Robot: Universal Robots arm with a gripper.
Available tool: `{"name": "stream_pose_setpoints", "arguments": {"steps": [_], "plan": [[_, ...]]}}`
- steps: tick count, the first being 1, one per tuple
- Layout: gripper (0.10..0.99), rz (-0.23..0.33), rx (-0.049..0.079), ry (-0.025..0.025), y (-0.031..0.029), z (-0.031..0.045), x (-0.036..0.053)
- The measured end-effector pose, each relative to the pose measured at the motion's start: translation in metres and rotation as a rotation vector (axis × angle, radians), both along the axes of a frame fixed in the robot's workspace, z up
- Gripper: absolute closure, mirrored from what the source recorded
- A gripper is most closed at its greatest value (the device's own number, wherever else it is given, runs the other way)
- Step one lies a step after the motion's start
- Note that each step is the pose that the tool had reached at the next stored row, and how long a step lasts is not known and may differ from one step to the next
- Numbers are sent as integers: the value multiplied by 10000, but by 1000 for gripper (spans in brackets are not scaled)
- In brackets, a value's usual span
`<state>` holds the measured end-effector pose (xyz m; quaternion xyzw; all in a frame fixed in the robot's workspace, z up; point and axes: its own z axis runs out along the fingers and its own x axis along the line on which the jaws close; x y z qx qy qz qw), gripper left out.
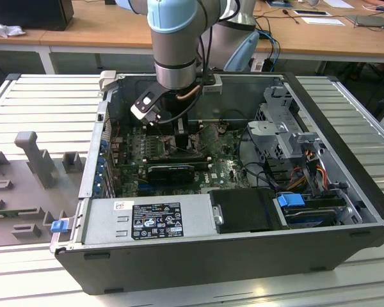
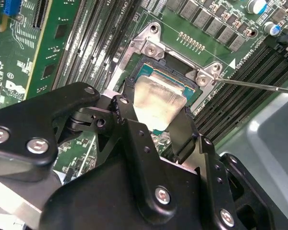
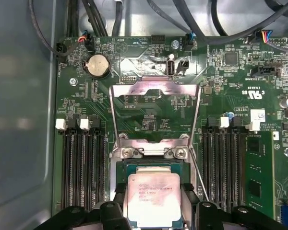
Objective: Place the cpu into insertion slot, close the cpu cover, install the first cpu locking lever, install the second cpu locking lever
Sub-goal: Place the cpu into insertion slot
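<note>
- cpu [image 3: 153, 199]: held in the black jaws, clamped on two opposite edges, metal face up.
- It lies directly over the insertion slot [image 2: 149, 45]; seating cannot be told.
- Thin lever rod [image 2: 259, 85] sticks out from the slot's corner.
- cpu cover [image 3: 156, 87] stands open just beyond the slot.
- Black memory slots [image 3: 84, 167] flank the slot on both sides.

It's a robotics lab: a robot arm [image 1: 176, 38] hangs over an opened computer tower [image 1: 243, 256] on a slatted metal table [image 1: 45, 102], wooden desks [image 1: 102, 29] (papers [image 1: 323, 20], cables [image 1: 272, 41]) behind.
</note>
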<state>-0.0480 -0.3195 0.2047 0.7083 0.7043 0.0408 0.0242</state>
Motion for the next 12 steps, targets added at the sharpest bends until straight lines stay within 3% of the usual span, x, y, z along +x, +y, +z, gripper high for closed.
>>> {"name": "stream_pose_setpoints", "arguments": {"steps": [12], "plan": [[557, -8, 0, 0, 0, -42, -1]]}}
